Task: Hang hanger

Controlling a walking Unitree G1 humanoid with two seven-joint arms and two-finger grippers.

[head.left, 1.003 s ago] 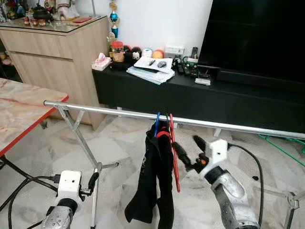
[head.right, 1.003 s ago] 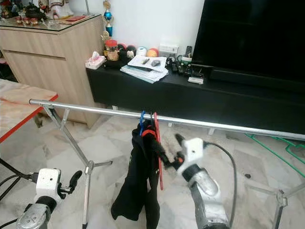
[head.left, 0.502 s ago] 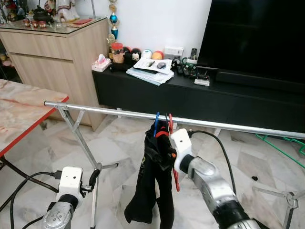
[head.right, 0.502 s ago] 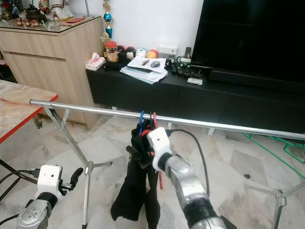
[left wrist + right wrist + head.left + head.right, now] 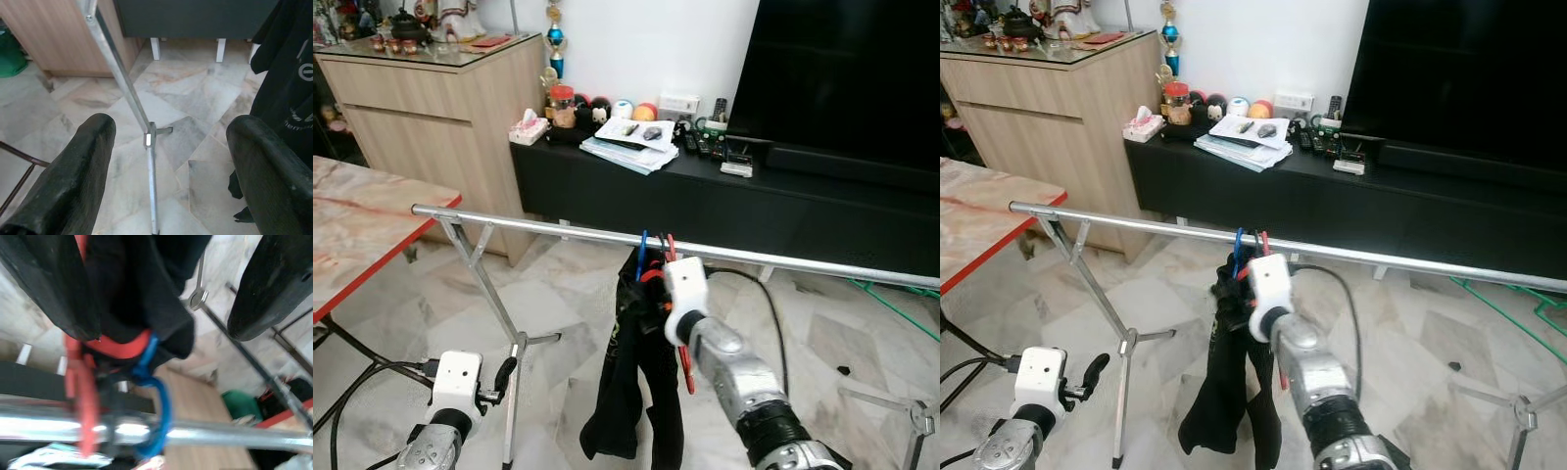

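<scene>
A silver rail [image 5: 538,227] crosses the room on a folding stand. A blue hook [image 5: 159,401] and a red hanger [image 5: 672,257] hang side by side on it, carrying a black garment [image 5: 631,382]. My right gripper [image 5: 654,286] is raised to the garment's neck just under the rail, fingers spread. One black finger [image 5: 274,279] stands clear of the cloth, and nothing is clamped. My left gripper [image 5: 171,142] hangs low at the left, open and holding nothing, facing the stand's leg [image 5: 127,93].
A black TV console [image 5: 724,201] with papers and small items stands behind the rail, under a large TV [image 5: 852,78]. A wooden cabinet [image 5: 440,108] is at the back left, a marble table with a red edge [image 5: 352,235] at the left. Green hangers [image 5: 901,305] lie on the floor at the right.
My right gripper swung from the right of the red hanger leftward and up to the hangers' neck under the rail. The left arm stayed put. The camera shifted slightly.
</scene>
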